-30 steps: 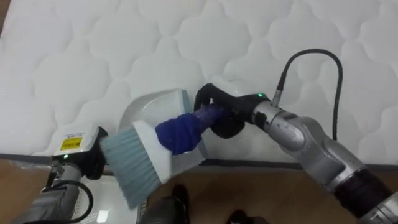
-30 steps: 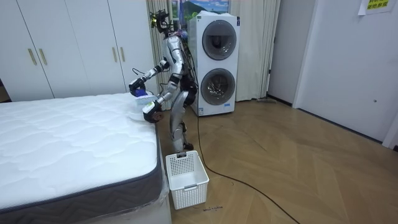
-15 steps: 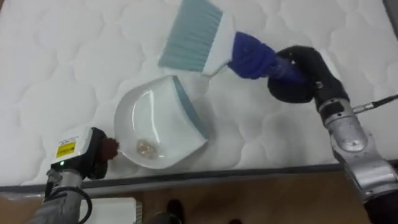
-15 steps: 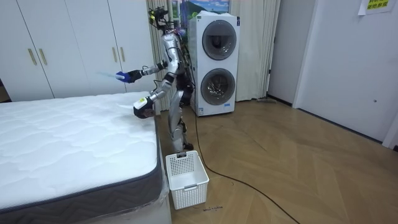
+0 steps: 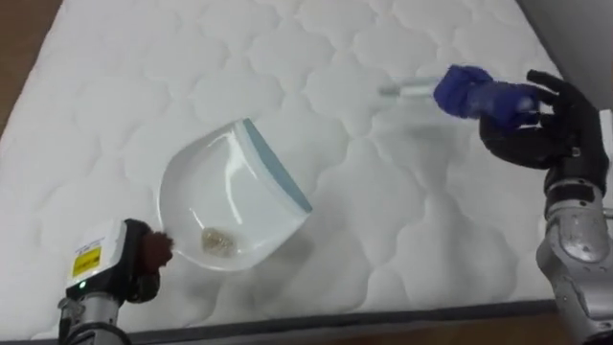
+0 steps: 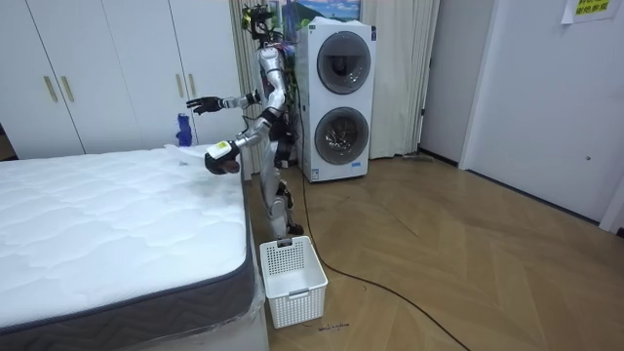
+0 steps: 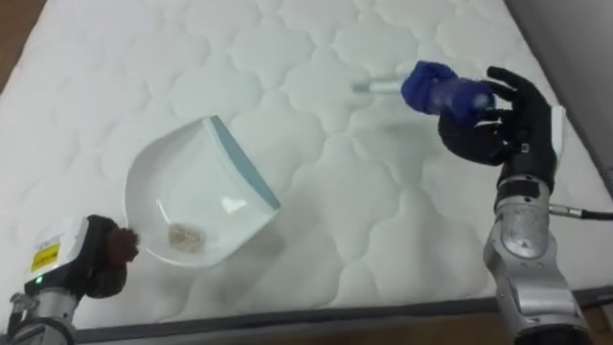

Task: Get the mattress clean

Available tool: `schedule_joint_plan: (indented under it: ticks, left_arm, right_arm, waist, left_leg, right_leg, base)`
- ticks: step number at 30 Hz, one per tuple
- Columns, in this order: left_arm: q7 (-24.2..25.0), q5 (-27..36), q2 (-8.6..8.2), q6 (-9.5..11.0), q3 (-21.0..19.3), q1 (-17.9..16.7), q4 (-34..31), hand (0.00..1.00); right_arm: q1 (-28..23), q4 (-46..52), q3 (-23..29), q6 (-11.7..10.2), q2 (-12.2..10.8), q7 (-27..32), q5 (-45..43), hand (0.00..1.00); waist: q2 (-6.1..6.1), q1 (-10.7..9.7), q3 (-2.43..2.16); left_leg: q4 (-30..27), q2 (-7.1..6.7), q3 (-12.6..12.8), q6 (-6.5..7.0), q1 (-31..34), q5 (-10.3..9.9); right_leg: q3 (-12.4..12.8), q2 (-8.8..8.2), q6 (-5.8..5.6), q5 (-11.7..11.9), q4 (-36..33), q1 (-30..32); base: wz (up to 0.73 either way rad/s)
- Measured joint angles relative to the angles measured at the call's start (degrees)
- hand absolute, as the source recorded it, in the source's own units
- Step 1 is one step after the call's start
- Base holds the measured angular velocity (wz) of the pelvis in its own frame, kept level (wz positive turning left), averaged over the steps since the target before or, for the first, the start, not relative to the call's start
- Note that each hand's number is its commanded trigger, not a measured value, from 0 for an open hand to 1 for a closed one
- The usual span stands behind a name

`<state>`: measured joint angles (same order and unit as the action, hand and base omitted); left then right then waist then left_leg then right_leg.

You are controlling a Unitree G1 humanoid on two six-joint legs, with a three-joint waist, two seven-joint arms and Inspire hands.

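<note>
The right hand (image 5: 536, 125) hangs over the bed with its fingers spread wide and nothing closed in them. Just off its fingertips, toward the robot's left, is the brush (image 5: 469, 91), blue handle nearest the hand and pale bristles pointing away, blurred. From the head camera the handle overlaps the fingers. In the room view it shows a little below the hand, apart from it and above the mattress (image 5: 144, 86). Well away on the robot's left, at the near edge of the bed, the left hand (image 5: 129, 273) is curled round the reddish-brown handle of the dustpan (image 5: 225, 196). The white pan reaches out from that hand across the quilted top, its grey-blue lip on the side farthest from the hand, turned toward the brush. A small heap of crumbs (image 5: 215, 241) lies inside the pan, close to the handle end. In the room view the robot stands upright at the bed's side, both arms held out over it. A white laundry basket (image 6: 291, 273) sits on the wooden floor beside the bed. Stacked washing machines (image 6: 338, 97) stand behind the robot, and white wardrobe doors (image 6: 97, 68) beyond the bed.
</note>
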<state>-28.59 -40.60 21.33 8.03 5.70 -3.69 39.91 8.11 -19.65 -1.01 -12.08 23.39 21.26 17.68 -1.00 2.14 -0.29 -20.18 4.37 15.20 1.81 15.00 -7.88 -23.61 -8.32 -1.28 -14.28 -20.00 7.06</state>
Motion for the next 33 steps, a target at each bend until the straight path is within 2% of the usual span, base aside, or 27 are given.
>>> schedule_joint_plan:
  ticks: [2,5,6,8,11,12,13,14,15,16,17,18,19,20,21,22,23,24,25,26,27,28,29,30,31,33]
  left_arm:
    - [0.0,0.4,-0.05,0.0,-0.6,-1.0,-0.7,1.00]
    - [0.0,0.4,-1.53,0.1,-1.8,-1.5,-1.2,1.00]
    - [-0.1,0.4,-2.36,0.2,-2.6,-2.1,-2.1,1.00]
    - [-0.1,0.4,-2.78,0.7,-2.8,-2.8,-3.7,1.00]
    - [-0.1,1.2,-2.83,1.1,-2.7,-2.7,-5.4,1.00]
    - [-0.1,1.9,-2.84,1.1,-2.6,-2.4,-5.5,1.00]
    - [-0.1,2.5,-2.91,1.1,-2.6,-1.8,-5.5,1.00]
    - [-0.1,2.8,-2.94,1.1,-2.6,-1.3,-5.5,1.00]
    - [0.0,2.8,-2.87,1.1,-2.8,-1.1,-5.5,1.00]
    - [0.3,2.7,-2.73,1.0,-3.5,-1.4,-5.5,1.00]
    - [0.5,2.7,-2.73,1.0,-3.9,-1.3,-5.5,1.00]
    - [0.8,2.6,-2.77,1.0,-4.5,-1.0,-5.5,1.00]
    - [1.2,2.6,-2.71,1.0,-4.6,-0.6,-5.5,1.00]
    - [1.4,2.6,-2.72,0.9,-4.6,-0.4,-5.5,1.00]
    - [1.5,2.7,-2.79,0.9,-4.6,-0.3,-5.6,1.00]
    - [1.5,2.7,-2.88,0.9,-4.6,-0.5,-5.6,1.00]
    - [1.5,2.7,-2.91,0.9,-4.5,-0.7,-5.6,1.00]
    - [1.5,2.6,-2.95,0.9,-4.6,-0.9,-5.6,1.00]
    - [1.5,2.7,-3.04,0.9,-5.3,-1.1,-5.6,1.00]
    - [1.5,2.8,-3.06,0.9,-5.7,-1.2,-5.7,1.00]
    - [1.6,2.7,-3.27,0.8,-6.3,-1.7,-5.9,1.00]
    - [1.7,2.8,-3.29,0.8,-6.6,-2.5,-7.3,1.00]
    - [1.8,2.8,-3.29,0.8,-6.6,-2.9,-8.0,1.00]
    - [2.0,2.8,-3.49,1.1,-6.6,-3.3,-9.2,1.00]
    - [2.0,2.8,-3.98,1.5,-6.6,-3.3,-9.6,1.00]
    - [2.0,2.7,-4.57,1.9,-6.4,-3.3,-9.8,1.00]
  right_arm:
    - [-0.1,0.8,0.1,-1.0,-0.8,1.3,-0.1,0.00]
    - [-1.1,3.2,0.3,-1.6,-1.4,4.3,-0.4,0.00]
    - [-1.1,3.5,0.3,-2.2,-1.5,5.2,-0.5,0.00]
    - [-1.0,3.5,0.4,-2.4,-1.7,7.2,-2.2,0.00]
    - [-1.1,3.5,0.4,-2.6,-2.1,9.4,-2.9,0.00]
    - [-1.0,3.9,0.4,-2.7,-2.3,10.6,-2.9,0.00]
    - [-1.0,4.2,0.3,-2.9,-2.4,11.9,-3.0,0.00]
    - [-0.8,4.2,0.3,-3.0,-2.4,12.5,-3.1,0.00]
    - [-1.0,4.2,0.3,-3.0,-2.9,13.1,-4.1,0.00]
    - [-1.6,4.4,0.2,-3.0,-3.3,12.7,-5.0,0.00]
    - [-1.9,4.7,0.3,-3.0,-3.2,12.3,-5.0,0.00]
    - [-1.9,5.0,1.0,-3.0,-3.1,12.2,-4.9,0.00]
    - [-2.1,5.1,1.8,-3.1,-3.0,12.3,-4.9,0.00]
    - [-2.4,5.2,2.1,-3.1,-3.0,12.3,-4.8,0.00]
    - [-2.7,5.4,3.0,-3.1,-3.0,12.3,-4.8,0.00]
    - [-2.7,5.4,3.5,-3.1,-2.9,12.3,-4.9,0.00]
    - [-2.7,5.4,3.7,-3.1,-2.9,12.3,-4.9,0.00]
    - [-2.7,5.4,4.0,-3.3,-2.9,12.2,-4.8,0.00]
    - [-2.7,6.1,4.0,-3.3,-2.9,12.0,-4.7,0.00]
    - [-2.7,6.7,4.0,-3.3,-2.9,11.8,-4.8,0.00]
    - [-3.1,7.4,4.0,-3.3,-2.9,11.9,-4.8,0.00]
    - [-3.1,7.5,4.3,-3.3,-2.9,12.0,-4.7,0.00]
    - [-3.2,7.5,4.3,-3.3,-2.9,12.1,-4.5,0.00]
    - [-3.3,7.5,4.8,-3.2,-2.9,12.3,-3.6,0.00]
    - [-3.4,7.5,5.2,-3.2,-2.9,12.3,-2.4,0.00]
    - [-3.6,7.5,5.4,-3.3,-3.0,12.2,-2.0,0.00]
  waist:
    - [0.01,0.1,-0.03]
    - [0.30,1.5,-0.04]
    - [0.49,1.6,0.06]
    - [0.76,2.0,0.06]
    - [0.80,1.7,0.06]
    - [0.54,1.0,0.17]
    - [0.29,0.7,0.29]
    - [0.05,0.4,0.53]
    - [0.00,0.7,0.62]
    - [-0.07,1.0,0.65]
    - [-0.08,0.8,0.68]
    - [0.23,0.2,0.76]
    - [0.03,-0.3,0.82]
    - [-0.19,-0.7,0.77]
    - [-0.45,-1.2,0.76]
    - [-0.62,-0.7,0.78]
    - [-0.61,-0.3,0.78]
    - [-0.22,0.2,0.91]
    - [0.00,1.5,0.96]
    - [0.15,2.0,0.95]
    - [1.13,2.0,0.46]
    - [1.41,1.7,0.30]
    - [1.52,1.5,0.24]
    - [1.50,1.0,0.24]
    - [1.23,0.9,0.32]
    - [1.10,0.5,0.31]
  left_leg:
    - [0.5,0.01,-0.1,-0.21,-0.5,0.1]
    - [0.5,-0.04,-0.3,-0.36,-0.8,0.2]
    - [0.4,-0.18,-1.0,-0.44,-0.6,0.3]
    - [-0.1,-0.24,-1.2,-0.49,-0.2,0.3]
    - [-0.4,-0.26,0.2,0.20,1.1,1.5]
    - [-0.2,0.14,3.9,1.28,1.5,2.3]
    - [0.7,0.94,10.1,2.73,1.5,3.2]
    - [0.7,1.43,13.4,3.14,1.6,3.4]
    - [-4.2,4.22,18.0,3.16,2.0,1.1]
    - [-10.7,7.48,19.1,2.06,1.1,-2.8]
    - [-12.9,8.73,19.0,1.05,0.5,-4.2]
    - [-14.0,9.67,18.3,-0.71,0.2,-5.8]
    - [-12.5,8.62,17.3,0.12,0.5,-6.4]
    - [-11.6,7.83,16.5,0.23,0.3,-6.5]
    - [-10.0,6.42,15.5,0.77,-0.3,-6.5]
    - [-8.6,5.17,15.0,1.22,-1.2,-6.3]
    - [-8.0,4.64,14.5,1.28,-1.5,-6.2]
    - [-7.6,4.20,13.0,1.32,-1.9,-6.1]
    - [-7.7,3.80,11.2,1.06,-1.6,-6.0]
    - [-7.8,3.73,10.4,0.79,-1.2,-6.0]
    - [-8.6,3.61,8.8,0.15,-0.5,-6.1]
    - [-7.8,2.79,8.6,-0.10,-0.7,-5.9]
    - [-7.3,2.53,8.6,-0.12,-1.0,-5.7]
    - [-5.6,1.59,9.0,0.04,-2.1,-5.1]
    - [-3.6,0.42,9.3,0.40,-3.7,-4.3]
    - [-2.2,-1.07,8.8,0.95,-5.3,-3.8]
  right_leg:
    - [0.2,0.32,0.07,0.1,0.5,-0.5]
    - [0.0,0.64,0.17,0.2,0.5,-1.2]
    - [-0.4,0.71,0.21,0.2,0.4,-1.6]
    - [-1.9,0.73,0.39,0.1,0.2,-2.3]
    - [-6.8,-0.33,0.82,-1.0,-1.1,-3.0]
    - [-9.1,-1.66,0.72,-2.3,-2.6,-3.2]
    - [-12.1,-3.19,0.73,-3.7,-3.6,-3.2]
    - [-14.2,-3.84,0.74,-4.3,-3.9,-3.1]
    - [-19.7,-4.56,0.57,-4.7,-4.0,-4.3]
    - [-24.7,-4.59,0.07,-4.8,-3.4,-6.7]
    - [-26.8,-4.54,-0.30,-5.0,-3.3,-7.8]
    - [-29.0,-4.56,-0.87,-5.3,-4.1,-9.4]
    - [-28.6,-5.07,-1.06,-5.4,-6.2,-9.6]
    - [-27.7,-5.46,-1.17,-5.4,-7.0,-9.5]
    - [-25.0,-6.04,-1.30,-5.5,-8.4,-9.0]
    - [-22.8,-6.86,-1.33,-5.5,-10.6,-7.8]
    - [-21.8,-7.32,-1.39,-5.4,-12.2,-7.2]
    - [-19.6,-8.17,-1.72,-5.9,-13.7,-5.9]
    - [-15.8,-7.65,-1.70,-6.1,-11.5,-3.4]
    - [-15.0,-7.62,-1.73,-6.0,-9.8,-2.1]
    - [-15.8,-7.79,-1.39,-5.2,-10.6,-2.5]
    - [-18.0,-8.08,-1.37,-5.2,-10.9,-3.5]
    - [-19.3,-8.26,-1.36,-5.2,-11.2,-4.3]
    - [-20.8,-9.02,-1.37,-5.2,-11.5,-5.8]
    - [-20.6,-9.66,-1.39,-5.1,-12.2,-6.9]
    - [-19.5,-10.26,-1.65,-5.0,-12.7,-8.8]
  base:
    - [0.02]
    - [0.06]
    - [0.33]
    - [0.45]
    - [0.83]
    - [1.17]
    - [1.17]
    - [0.96]
    - [0.58]
    - [0.52]
    - [0.66]
    - [0.88]
    - [0.91]
    - [0.89]
    - [0.72]
    - [0.57]
    - [0.30]
    - [0.10]
    - [0.00]
    - [0.09]
    - [0.30]
    - [0.46]
    - [0.56]
    - [0.65]
    - [0.69]
    - [0.80]
